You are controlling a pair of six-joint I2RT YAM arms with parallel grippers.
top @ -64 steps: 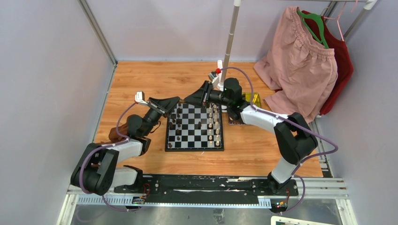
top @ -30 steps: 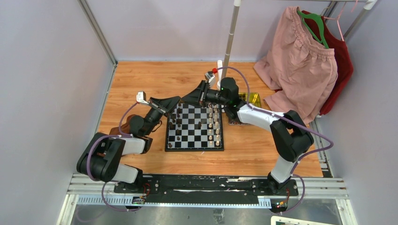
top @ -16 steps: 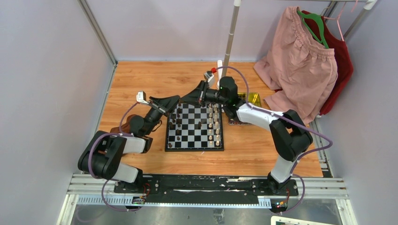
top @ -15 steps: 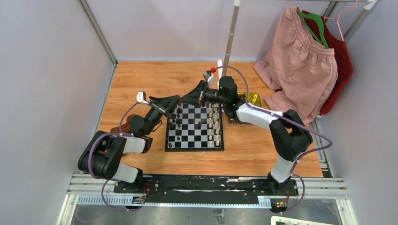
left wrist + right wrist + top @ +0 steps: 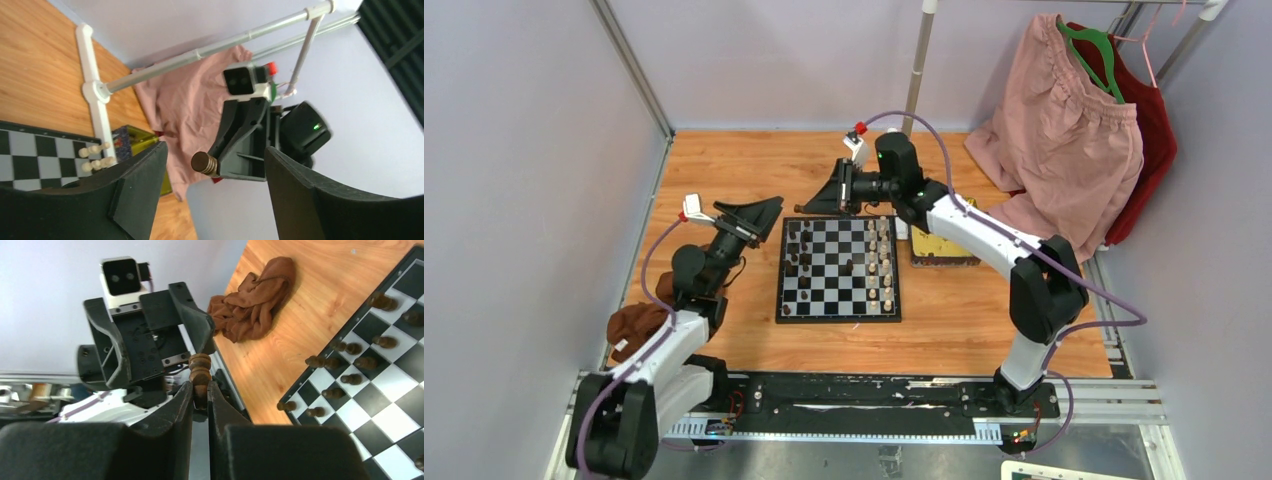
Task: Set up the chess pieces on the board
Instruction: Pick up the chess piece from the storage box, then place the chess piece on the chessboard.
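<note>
My right gripper [image 5: 200, 386] is shut on a dark brown chess piece [image 5: 200, 367], held in the air off the board's far left corner. From the left wrist view, the piece's round base [image 5: 204, 162] sticks out of the right fingers. My left gripper [image 5: 215, 150] stands open and empty, facing the right gripper [image 5: 806, 208] a short way off. The board [image 5: 838, 300] lies mid-table. Dark pieces [image 5: 796, 252] stand along its left side and cream pieces [image 5: 882, 262] along its right. In the top view, the left gripper [image 5: 774, 205] hovers left of the board.
A gold tray [image 5: 944, 245] lies against the board's right side. A brown cloth [image 5: 634, 322] is bunched near the left arm. A white rack pole [image 5: 914, 90] stands behind the board, with pink and red clothes [image 5: 1064, 140] hanging at the far right.
The grippers met over the board's far left corner. The left jaws have opened and that arm has drawn back left. The right jaws have closed on the dark piece and lifted it.
</note>
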